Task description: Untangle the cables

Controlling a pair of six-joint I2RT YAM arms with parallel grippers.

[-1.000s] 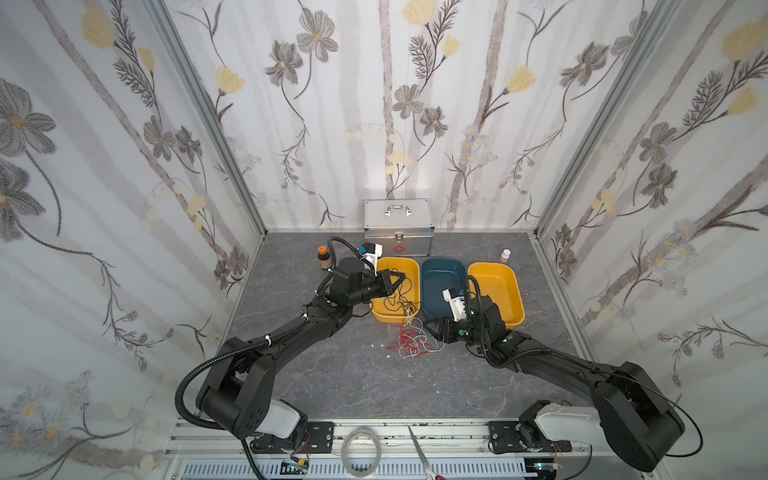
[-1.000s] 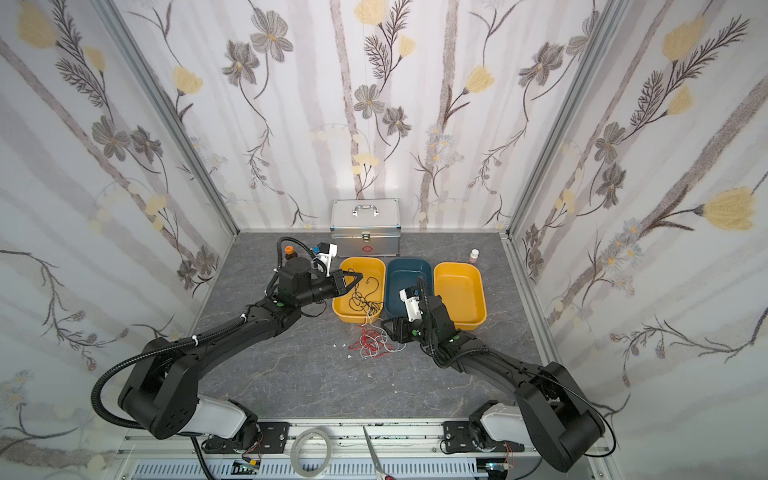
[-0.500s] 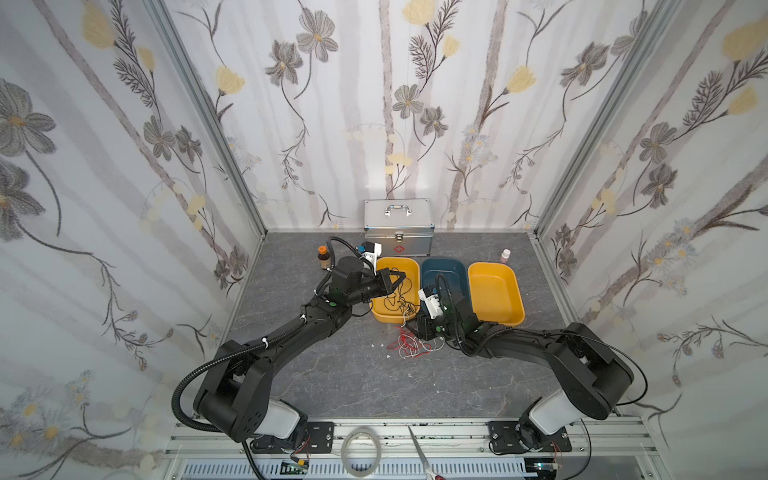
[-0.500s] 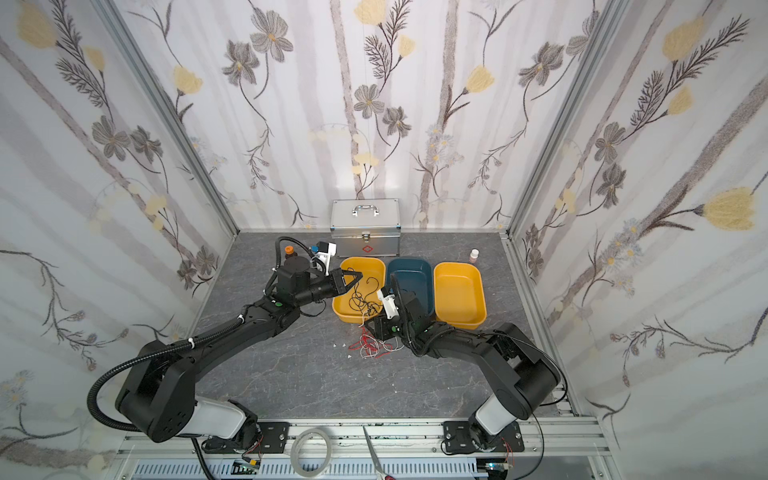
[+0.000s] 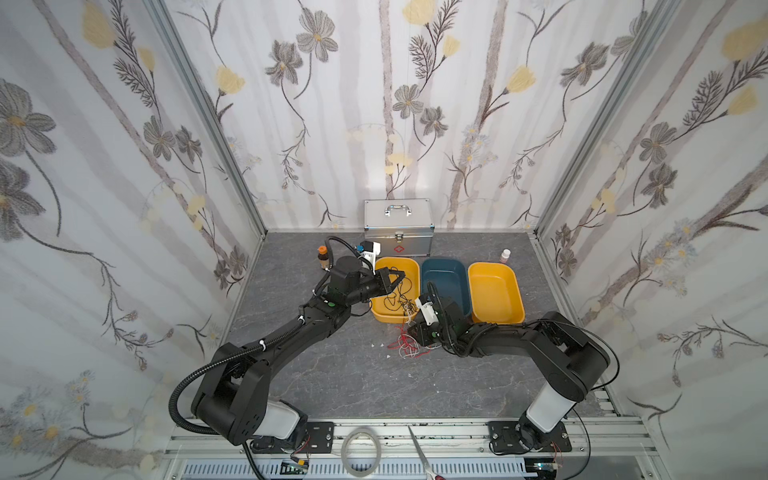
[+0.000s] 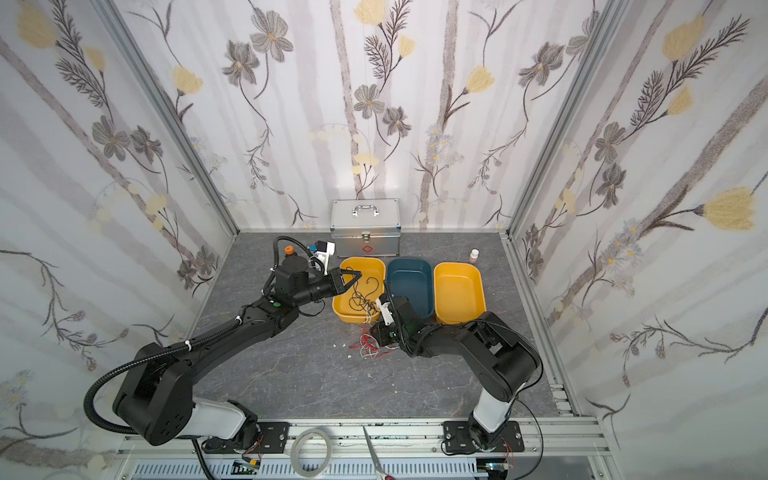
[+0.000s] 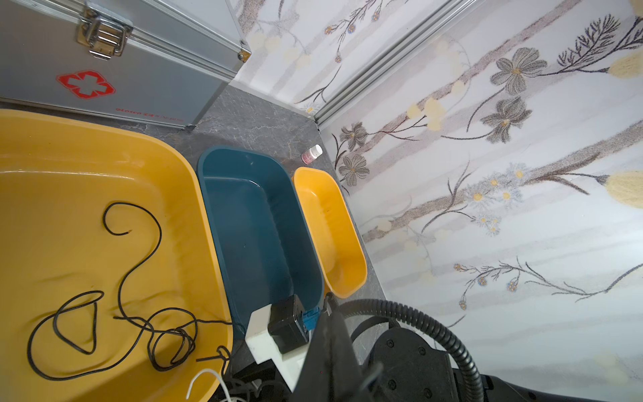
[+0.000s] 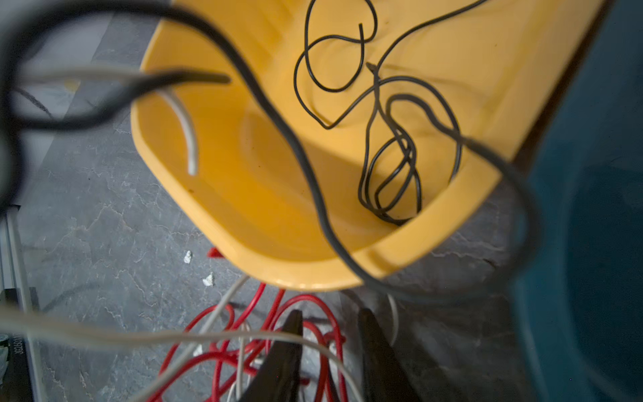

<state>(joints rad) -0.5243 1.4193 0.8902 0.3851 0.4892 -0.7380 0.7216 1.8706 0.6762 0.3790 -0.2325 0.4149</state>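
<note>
The black cable (image 5: 394,297) lies curled in the left yellow tray (image 5: 376,308), and one strand runs over its front rim. On the floor in front of the tray, the red cable (image 5: 402,344) and the white cable (image 5: 410,354) lie in a tangle. My left gripper (image 5: 398,276) hangs shut over the tray; I cannot see anything in it. My right gripper (image 8: 330,318) is low on the tangle with its jaws a little apart. Red cable (image 8: 243,355) loops and a white cable (image 8: 195,337) strand lie between and around its fingers (image 8: 288,348). A blurred black cable (image 8: 313,174) strand crosses close to that camera.
A blue tray (image 5: 442,272) and a second yellow tray (image 5: 494,291) stand to the right of the first. A metal case (image 5: 399,228) stands at the back wall. One small bottle (image 5: 322,258) stands left of the case and another (image 5: 505,255) to its right. A tape ring (image 5: 360,451) and scissors (image 5: 419,444) lie on the front rail.
My right arm has swung left from the blue tray's front down onto the red and white tangle, and its jaws have narrowed. The left arm has not moved.
</note>
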